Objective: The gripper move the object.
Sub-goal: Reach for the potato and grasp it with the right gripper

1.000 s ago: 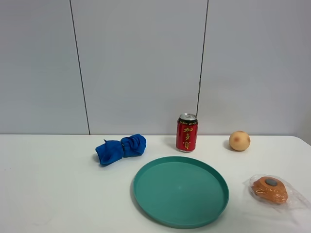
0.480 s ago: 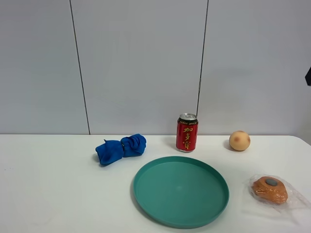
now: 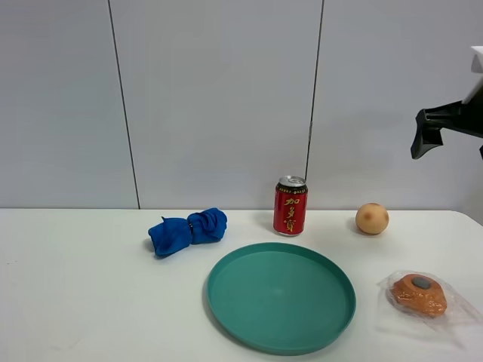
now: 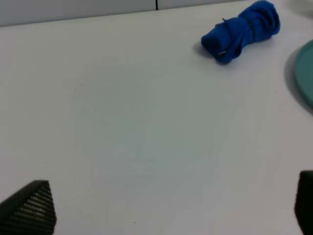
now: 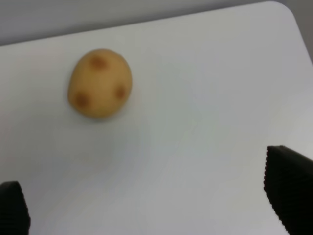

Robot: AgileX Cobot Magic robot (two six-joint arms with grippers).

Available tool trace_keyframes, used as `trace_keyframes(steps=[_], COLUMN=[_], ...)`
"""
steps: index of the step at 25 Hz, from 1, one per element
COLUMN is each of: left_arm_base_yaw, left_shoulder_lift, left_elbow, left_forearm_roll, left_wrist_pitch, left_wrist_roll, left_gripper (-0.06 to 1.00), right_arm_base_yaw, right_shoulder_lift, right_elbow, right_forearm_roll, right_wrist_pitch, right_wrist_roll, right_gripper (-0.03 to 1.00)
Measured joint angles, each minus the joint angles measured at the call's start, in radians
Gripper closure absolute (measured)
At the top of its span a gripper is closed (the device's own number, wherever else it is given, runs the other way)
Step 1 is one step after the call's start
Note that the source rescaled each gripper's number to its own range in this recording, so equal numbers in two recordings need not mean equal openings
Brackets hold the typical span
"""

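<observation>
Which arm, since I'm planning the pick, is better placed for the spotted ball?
Right. The right gripper is open with the ball in its wrist view; the left gripper faces the blue cloth.

The place I work in looks like a robotics lab or test room: a plain white table (image 3: 75, 302) set against a pale grey wall (image 3: 219, 98) of flat panels with dark seams. Spread well apart on the table are mismatched props: a red can (image 3: 290, 207), a rolled blue cloth (image 3: 187, 231), a teal plate (image 3: 281, 296), a peach-like ball (image 3: 372, 219) and a plastic-wrapped pastry (image 3: 419, 295), all under even, flat light.
</observation>
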Motion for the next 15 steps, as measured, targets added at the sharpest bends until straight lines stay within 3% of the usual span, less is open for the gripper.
trace_keyframes(steps=[6,15], left_arm_base_yaw=[0.000,0.000], left_shoulder_lift=[0.000,0.000], left_elbow=[0.000,0.000], left_forearm_roll=[0.000,0.000], left_wrist_pitch=[0.000,-0.001], left_wrist_roll=[0.000,0.000], left_gripper=[-0.06,-0.06], right_arm_base_yaw=[0.000,0.000], right_shoulder_lift=[0.180,0.378], right_elbow=[-0.144,-0.236], right_forearm_roll=[-0.004,-0.007], right_wrist_pitch=[-0.005,-0.006], right_wrist_roll=[-0.010,-0.034], right_gripper=[0.00,0.01])
